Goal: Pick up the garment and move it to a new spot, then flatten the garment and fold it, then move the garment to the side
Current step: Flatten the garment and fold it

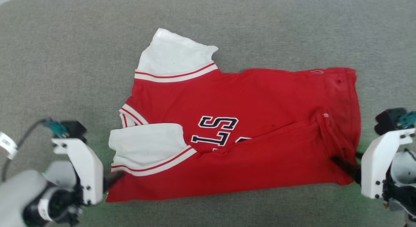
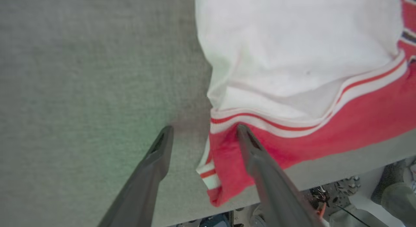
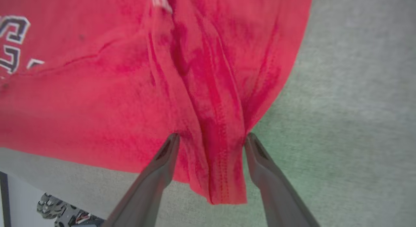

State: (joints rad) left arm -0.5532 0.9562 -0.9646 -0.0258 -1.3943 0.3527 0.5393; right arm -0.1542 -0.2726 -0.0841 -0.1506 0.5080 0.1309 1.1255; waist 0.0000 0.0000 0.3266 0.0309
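Note:
The garment (image 1: 260, 100) is a red jersey with white sleeves and navy letters. It lies crosswise on the grey table, collar end at the left and hem at the right, with its near long edge folded up over part of the letters. My left gripper (image 1: 113, 180) sits at the near left corner. In the left wrist view, the left gripper (image 2: 204, 128) is open, one finger (image 2: 256, 155) resting on the red corner (image 2: 227, 175) below the striped trim. My right gripper (image 1: 343, 164) is at the near right corner. In the right wrist view, the right gripper (image 3: 211, 136) is open, with a bunched ridge of red hem (image 3: 221, 168) between its fingers.
Grey felt table (image 1: 65, 58) spreads wide to the left, far side and right of the shirt. Its near edge runs just below the garment's corners in both wrist views, with floor and robot parts (image 3: 61, 210) beyond it.

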